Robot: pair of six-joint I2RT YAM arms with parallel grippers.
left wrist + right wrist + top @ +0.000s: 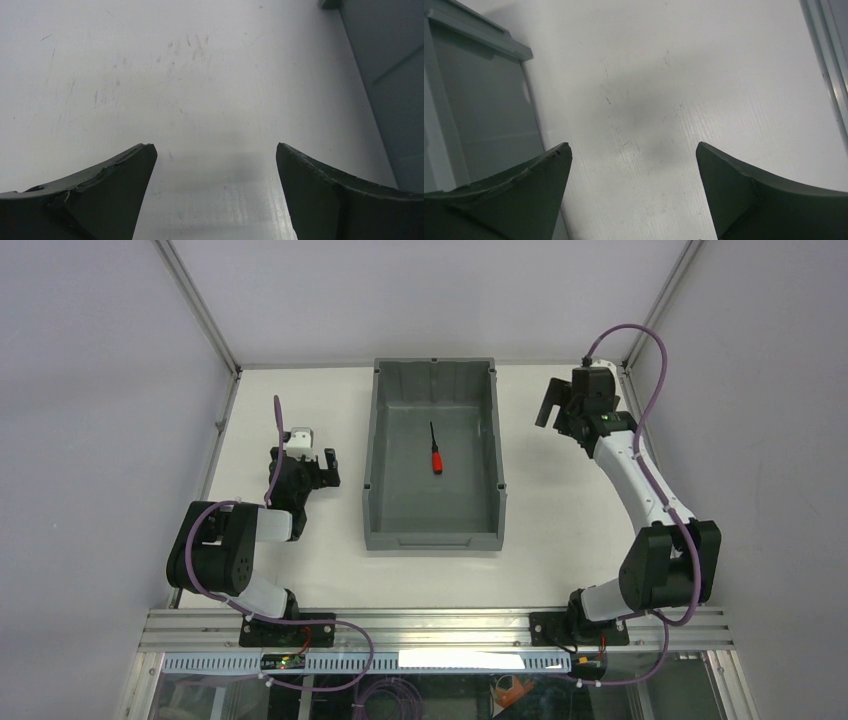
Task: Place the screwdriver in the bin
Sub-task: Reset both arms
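Table (560, 570) holds bin (434, 539) with screwdriver (437, 456); left end effector (215, 147), right end effector (633, 145) spread empty.

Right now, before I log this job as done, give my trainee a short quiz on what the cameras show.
1. True or false: the screwdriver lies on the floor of the bin.
2. Pick one. The left tool is: A) shut on the screwdriver, B) open and empty, C) down inside the bin.
3. Fill the blank: the right tool is open over the bare ___, beside the bin's outer wall.

Key: 1 true. 2 B. 3 table.
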